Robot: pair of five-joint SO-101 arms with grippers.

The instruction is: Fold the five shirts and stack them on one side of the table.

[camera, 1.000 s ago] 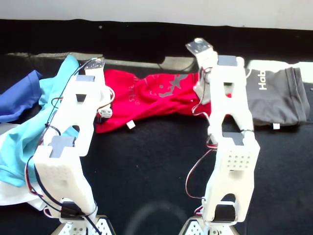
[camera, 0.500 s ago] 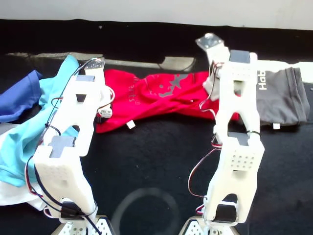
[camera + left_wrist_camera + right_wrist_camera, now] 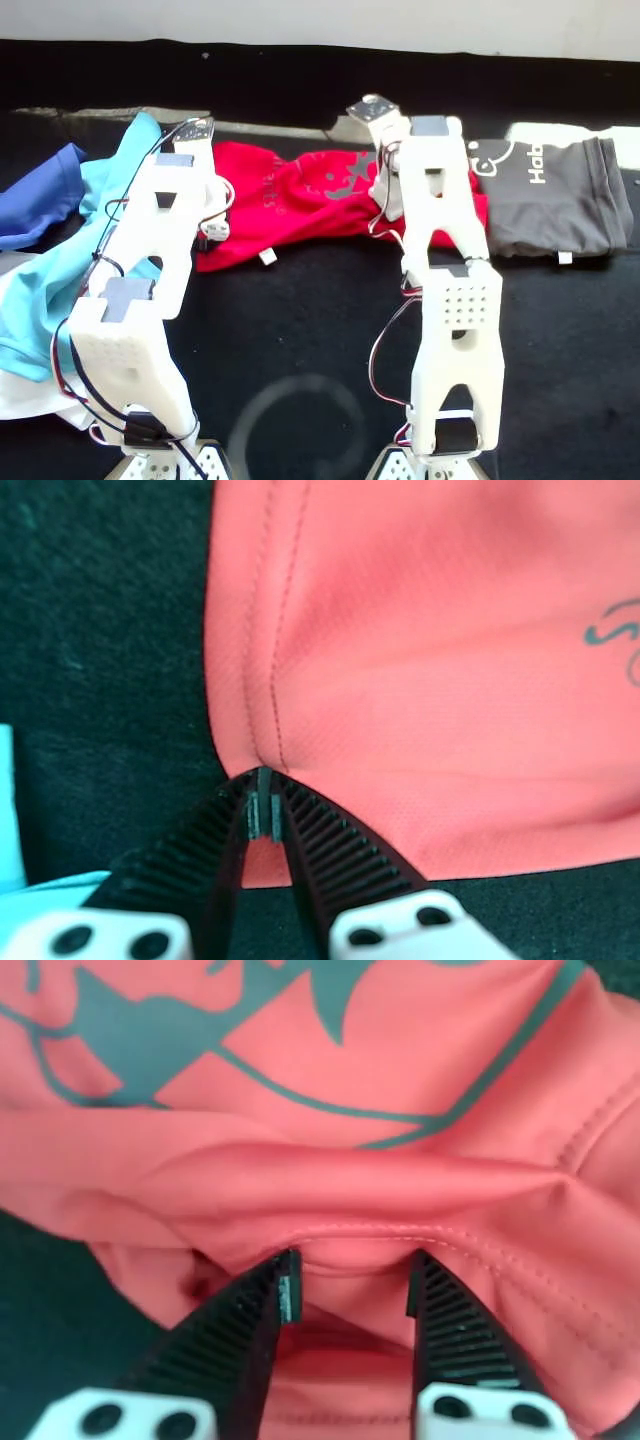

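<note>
A crumpled red shirt (image 3: 310,200) with a grey print lies across the middle of the black table. My left gripper (image 3: 263,815) is shut on the hem of the red shirt (image 3: 420,680) at its left end, next to the left arm (image 3: 160,230). Over the shirt's right end, my right gripper (image 3: 350,1290) stands open, its ribbed fingers (image 3: 265,1305) either side of a raised fold of the red shirt (image 3: 330,1180). The right arm (image 3: 430,200) covers that end in the high view. A folded grey shirt (image 3: 560,200) lies at the far right.
A light blue shirt (image 3: 35,290), a dark blue shirt (image 3: 40,195) and a white one (image 3: 25,400) are piled loose at the left, partly under the left arm. Bare black cloth (image 3: 300,330) lies between the two arm bases.
The right arm swung right toward the grey shirt, then back left; it now hangs over the red shirt's right end. The left arm has kept still with the hem.
</note>
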